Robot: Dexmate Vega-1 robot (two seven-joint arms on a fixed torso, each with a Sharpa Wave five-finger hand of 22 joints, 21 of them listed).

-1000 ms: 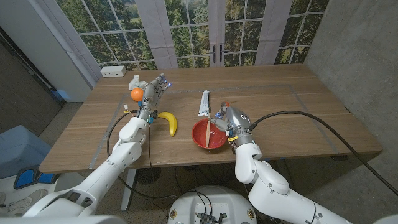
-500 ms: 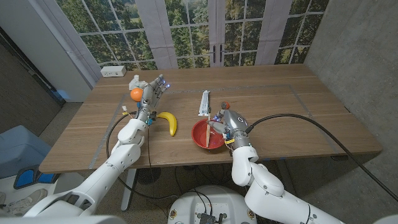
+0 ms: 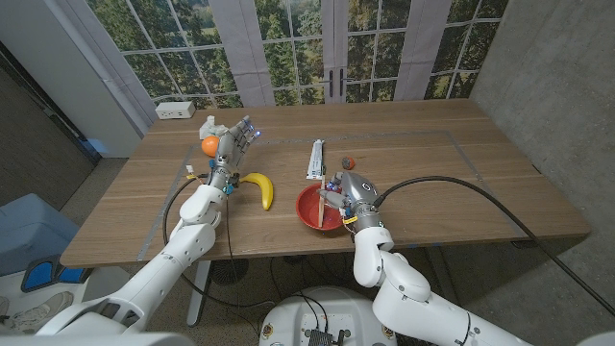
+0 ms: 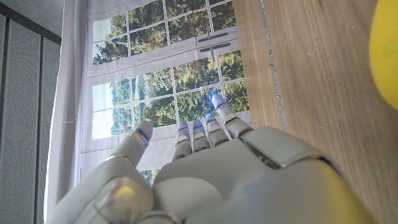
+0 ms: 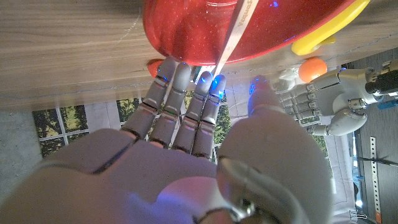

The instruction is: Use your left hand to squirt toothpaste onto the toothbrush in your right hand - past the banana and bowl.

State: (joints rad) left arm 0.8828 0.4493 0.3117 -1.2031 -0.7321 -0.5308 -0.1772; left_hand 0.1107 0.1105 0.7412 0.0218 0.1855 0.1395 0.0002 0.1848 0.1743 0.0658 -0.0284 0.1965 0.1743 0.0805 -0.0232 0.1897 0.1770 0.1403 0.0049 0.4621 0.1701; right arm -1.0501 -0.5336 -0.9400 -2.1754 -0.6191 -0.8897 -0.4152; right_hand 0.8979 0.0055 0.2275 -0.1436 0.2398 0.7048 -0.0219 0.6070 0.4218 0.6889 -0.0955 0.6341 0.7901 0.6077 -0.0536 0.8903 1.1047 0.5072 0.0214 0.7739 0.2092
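Note:
A pale wooden toothbrush (image 3: 324,204) lies inside the red bowl (image 3: 309,213); the right wrist view shows this same toothbrush (image 5: 233,31) leaning in the bowl (image 5: 186,31). My right hand (image 3: 348,191) is at the bowl's right rim, fingers (image 5: 186,93) stretched towards the stick, holding nothing. A long white toothpaste tube (image 3: 315,159) lies just beyond the bowl. The banana (image 3: 261,188) lies left of the bowl. My left hand (image 3: 233,142) stands beyond the banana with fingers spread forward, empty; its palm (image 4: 211,168) fills much of the left wrist view.
An orange ball (image 3: 209,145) and a white object (image 3: 207,125) sit just left of my left hand. A small red-orange thing (image 3: 348,161) lies right of the tube. A white power strip (image 3: 175,110) is at the far left corner. Bare wood (image 3: 461,163) spreads to the right.
My right hand has slid left, from beside the bowl to over its right rim. The left hand has stayed almost still.

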